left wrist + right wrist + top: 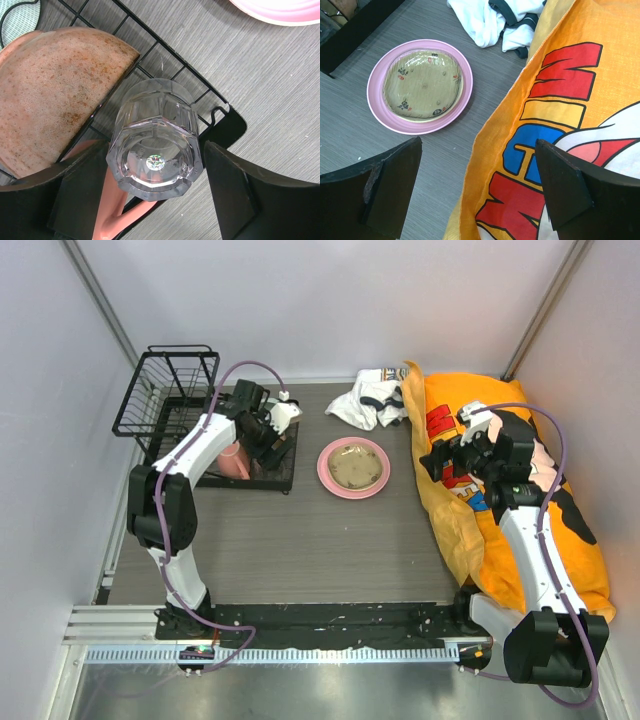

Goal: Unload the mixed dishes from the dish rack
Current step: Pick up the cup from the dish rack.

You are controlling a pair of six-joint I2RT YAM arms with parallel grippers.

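Left wrist: one glass cup [157, 125] within parted left gripper [156, 150]
One tan dish [422, 85] on one pink plate [374, 98]; right gripper [479, 141] parted

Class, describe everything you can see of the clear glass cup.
The clear glass cup is colourless, thick glass with flat facets round its sides. Its heavy base faces the left wrist camera and bears a small round sticker. It sits on the black wires of the dish rack near a corner, beside a speckled brownish dish. The open left gripper has one finger on each side; contact cannot be told.
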